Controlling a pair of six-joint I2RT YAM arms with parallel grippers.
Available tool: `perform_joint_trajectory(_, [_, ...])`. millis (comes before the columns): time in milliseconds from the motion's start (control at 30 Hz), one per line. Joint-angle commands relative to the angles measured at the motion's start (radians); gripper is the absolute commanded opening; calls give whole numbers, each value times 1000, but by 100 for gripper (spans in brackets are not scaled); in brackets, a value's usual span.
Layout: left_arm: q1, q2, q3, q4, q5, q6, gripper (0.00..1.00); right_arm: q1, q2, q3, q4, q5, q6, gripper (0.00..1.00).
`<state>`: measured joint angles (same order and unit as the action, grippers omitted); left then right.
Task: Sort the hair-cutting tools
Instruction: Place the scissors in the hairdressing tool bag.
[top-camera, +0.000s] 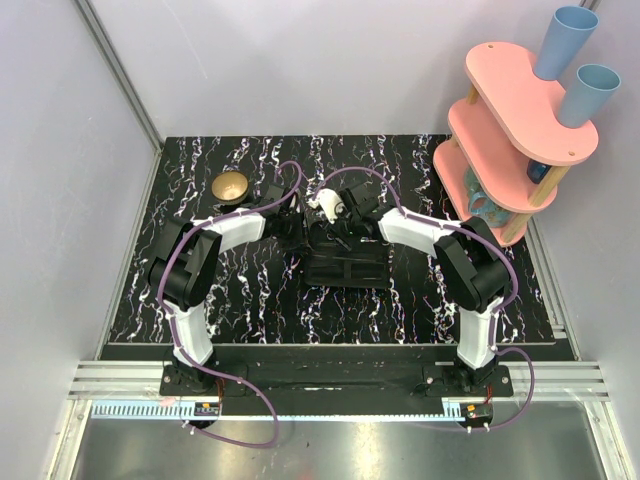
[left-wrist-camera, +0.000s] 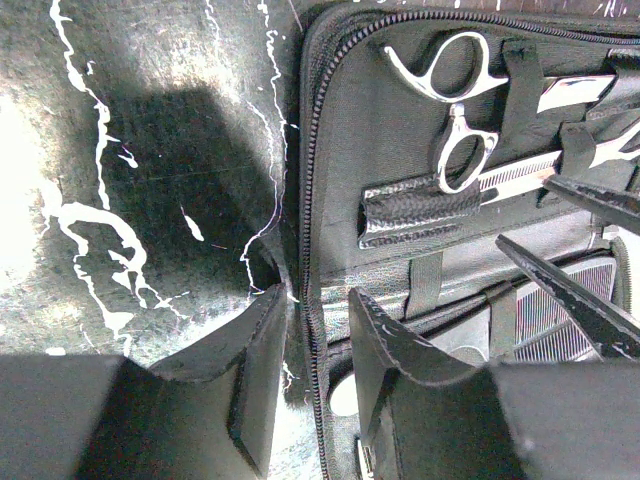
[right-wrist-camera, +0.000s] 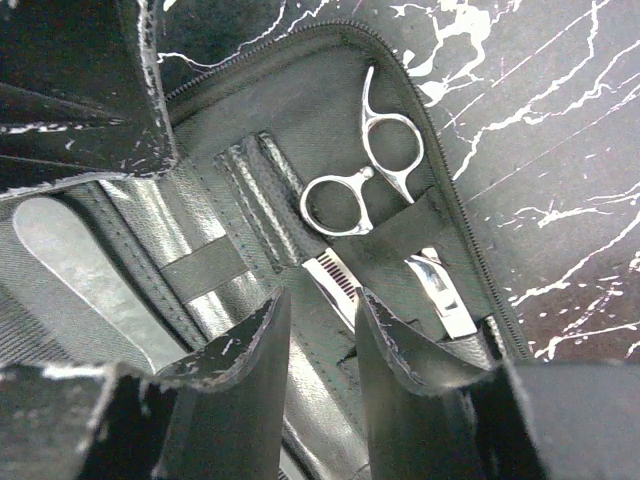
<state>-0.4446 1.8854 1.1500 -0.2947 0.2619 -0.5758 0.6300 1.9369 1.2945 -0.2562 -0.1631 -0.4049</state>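
plainly the scissors (right-wrist-camera: 355, 180) lie strapped inside the open black case (right-wrist-camera: 250, 130) on the bench (right-wrist-camera: 560, 150), finger loops at 12 o'clock from the right claw (right-wrist-camera: 320, 340), blades running back toward 6 between its spread, empty fingers (right-wrist-camera: 240, 360). right arm is the nearer. left claw (left-wrist-camera: 315, 340) straddles the case's zipped rim; whether it pinches cannot be told.

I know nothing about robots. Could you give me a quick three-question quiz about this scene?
1. True or false: the scissors sit inside the open black case.
2. What stands on top of the pink shelf? A) blue cups B) a comb C) a brush
3. Fill in: the brass-coloured bowl stands on the robot's ___ side.
Key: 1 true; 2 A; 3 left.
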Motion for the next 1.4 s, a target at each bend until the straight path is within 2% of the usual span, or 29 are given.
perform_joint_trajectory(0, [7,14,-7,-47,-12,19,36,-1,16,51,9,34,-70,41])
perform_joint_trajectory(367, [7,12,-10,-37,3,19,36,-3,105,97,-64,-6,-112,39])
perform_joint_trajectory(900, [7,23,2,-35,13,17,36,-1,60,54,-150,-19,-98,22])
perform_joint_trajectory(1000, [7,21,1,-35,14,16,36,-1,65,57,-149,-6,-112,9])
perform_joint_trajectory(1100, [7,21,-1,-35,14,16,36,-3,76,60,-149,4,-129,3])
perform_joint_trajectory(1367, [6,23,7,-35,20,14,36,-1,40,55,-172,-53,-118,0])
